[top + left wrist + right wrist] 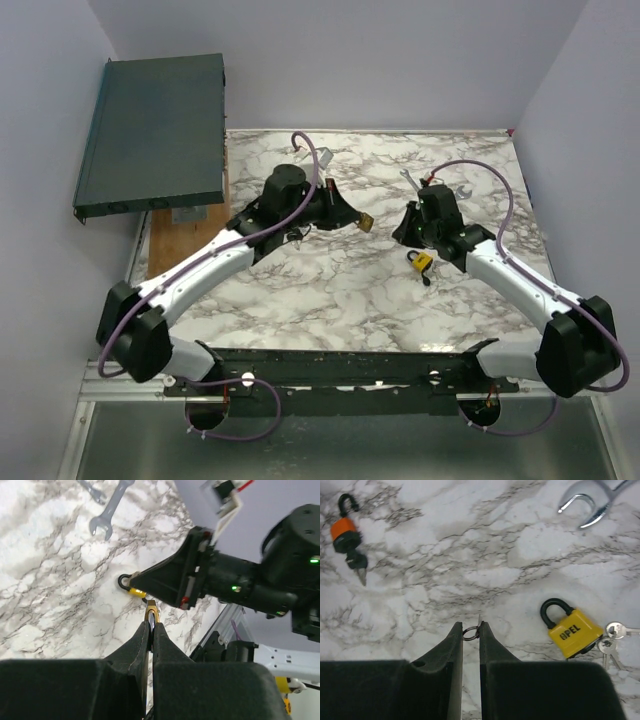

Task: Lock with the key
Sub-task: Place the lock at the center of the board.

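The right tool (pixel 470 628) is clenched on a small metal ring (pixel 470 632), which sits pinched between its two dark fingertips well above the marble tabletop (pixel 470 555). In the right wrist view a yellow padlock (pixel 571 631) lies flat near those fingertips, to their right. Its black shackle looks seated and it carries the lettering OPEL. A bunch of keys (pixel 611 636) touches the padlock's right-hand side. Well apart, at the upper left of that view, lies an orange padlock (pixel 345 531) with a black shackle and a key standing out of its lower end. The open jaw of a wrench (pixel 589 502) shows at the top right. The left tool (pixel 151 623) is also clenched, on a brass padlock seen edge-on. It is held off the tabletop, pointing toward the right tool. In the left wrist view the yellow padlock lies half hidden behind the right tool's finger. From above, both tools sit close together near the middle of the tabletop, and a dark flat box (pixel 150 135) lies beyond its far left corner.
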Motion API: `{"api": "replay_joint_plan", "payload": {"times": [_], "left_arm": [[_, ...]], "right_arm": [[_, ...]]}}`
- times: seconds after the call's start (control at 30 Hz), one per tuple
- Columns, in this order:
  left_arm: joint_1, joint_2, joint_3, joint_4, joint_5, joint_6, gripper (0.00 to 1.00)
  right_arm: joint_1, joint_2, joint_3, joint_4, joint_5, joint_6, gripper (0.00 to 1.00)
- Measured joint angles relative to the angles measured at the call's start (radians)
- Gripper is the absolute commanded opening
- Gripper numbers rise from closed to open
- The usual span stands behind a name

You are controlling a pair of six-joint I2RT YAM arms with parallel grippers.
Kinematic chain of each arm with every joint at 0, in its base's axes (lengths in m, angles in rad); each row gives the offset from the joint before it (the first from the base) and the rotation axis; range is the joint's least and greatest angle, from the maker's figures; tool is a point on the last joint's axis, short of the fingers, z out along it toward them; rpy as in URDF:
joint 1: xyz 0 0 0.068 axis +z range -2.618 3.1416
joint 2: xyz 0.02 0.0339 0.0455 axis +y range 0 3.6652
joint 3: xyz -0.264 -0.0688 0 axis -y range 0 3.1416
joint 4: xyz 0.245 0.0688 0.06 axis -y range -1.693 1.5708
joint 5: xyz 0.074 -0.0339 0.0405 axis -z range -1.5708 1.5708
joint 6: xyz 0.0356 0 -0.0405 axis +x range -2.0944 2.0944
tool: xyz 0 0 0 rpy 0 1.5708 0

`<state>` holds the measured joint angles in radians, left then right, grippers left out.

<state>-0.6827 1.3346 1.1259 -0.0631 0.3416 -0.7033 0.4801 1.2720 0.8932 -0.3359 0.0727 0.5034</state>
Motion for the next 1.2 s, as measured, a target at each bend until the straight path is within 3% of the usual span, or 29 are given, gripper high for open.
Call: {"api": "replay_joint_plan", "payload": {"times": [0.13,0.47,0.77,1.2], "left_arm": [[0.000,0.181,-0.008,0.098,0.011,-0.082,0.00],[0.000,0.559,0.094,0.195,0.050,-0.204,0.00],[-0.007,0.687,0.164,0.230,0.054,-0.264,0.00],[-0.007,0.706,0.164,0.211,0.051,-0.264,0.37]], "right_arm": [[-0.071,0.056,-0.017,0.021,0.000,0.039,0.01],[-0.076,0.151,-0.015,0.057,-0.012,0.082,0.01],[-0.076,0.148,0.015,0.045,0.004,0.084,0.01],[-0.076,0.114,0.015,0.024,0.012,0.083,0.01]]}}
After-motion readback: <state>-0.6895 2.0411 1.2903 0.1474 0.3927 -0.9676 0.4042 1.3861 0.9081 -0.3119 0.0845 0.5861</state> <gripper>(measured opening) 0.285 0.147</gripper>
